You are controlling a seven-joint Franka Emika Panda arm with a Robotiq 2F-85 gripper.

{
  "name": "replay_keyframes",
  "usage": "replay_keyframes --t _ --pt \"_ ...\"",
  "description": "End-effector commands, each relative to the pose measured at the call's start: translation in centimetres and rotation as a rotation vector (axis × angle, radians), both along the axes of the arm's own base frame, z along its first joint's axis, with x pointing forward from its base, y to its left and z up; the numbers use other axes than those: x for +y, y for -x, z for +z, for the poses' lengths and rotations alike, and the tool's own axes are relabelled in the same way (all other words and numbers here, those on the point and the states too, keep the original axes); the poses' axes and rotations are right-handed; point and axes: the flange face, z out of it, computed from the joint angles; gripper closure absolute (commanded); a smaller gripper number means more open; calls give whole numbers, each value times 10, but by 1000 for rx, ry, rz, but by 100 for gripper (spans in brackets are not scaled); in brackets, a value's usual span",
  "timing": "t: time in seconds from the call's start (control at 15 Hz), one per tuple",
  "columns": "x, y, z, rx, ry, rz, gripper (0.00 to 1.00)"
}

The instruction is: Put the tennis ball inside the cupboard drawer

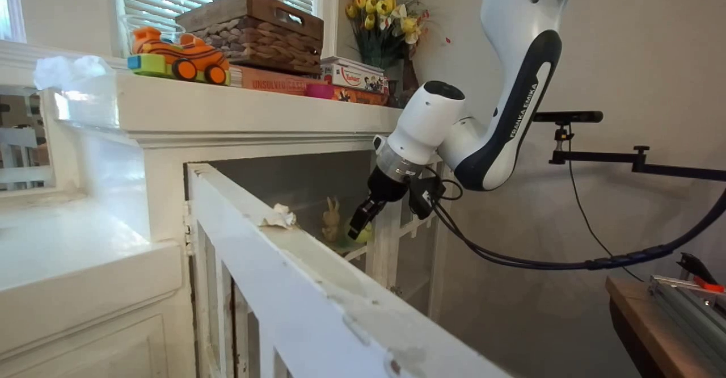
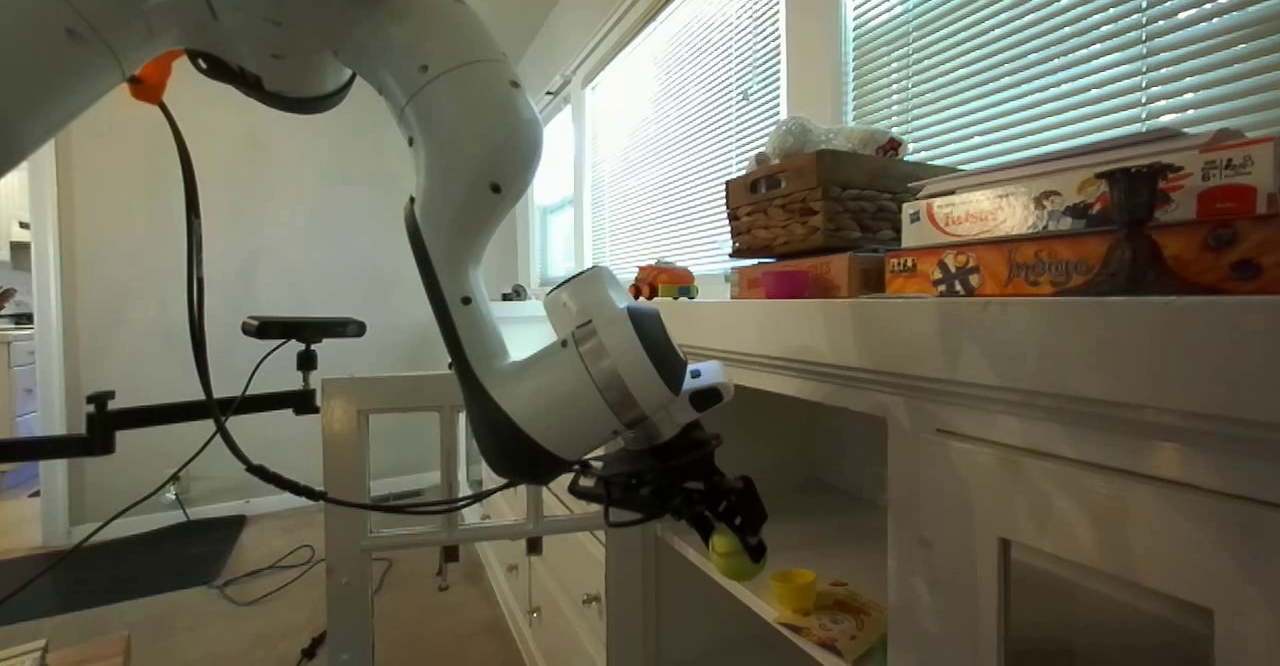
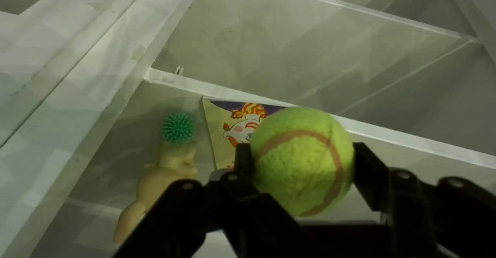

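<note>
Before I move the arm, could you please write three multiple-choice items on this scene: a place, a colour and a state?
1. Where does the woven basket stand? A) on a box on the cabinet top; B) on the floor; C) on a shelf.
2. What colour is the spiky ball? A) red; B) white; C) green.
3. The gripper is: A) open; B) closed on the tennis ball; C) shut on nothing.

1: A, stacked there in both exterior views; 2: C, its spikes show green in the wrist view; 3: B, there the tennis ball is clamped from both sides.
</note>
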Motion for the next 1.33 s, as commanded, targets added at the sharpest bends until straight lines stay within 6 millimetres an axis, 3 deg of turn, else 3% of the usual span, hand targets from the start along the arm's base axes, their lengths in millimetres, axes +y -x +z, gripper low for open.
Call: replay_keyframes --t 0.0,0.67,1.27 --pt "4 -1 3 -18 -51 -59 59" --pt "9 -19 2 -60 -52 -67 59" --pt "11 -30 -12 -56 -30 -66 59"
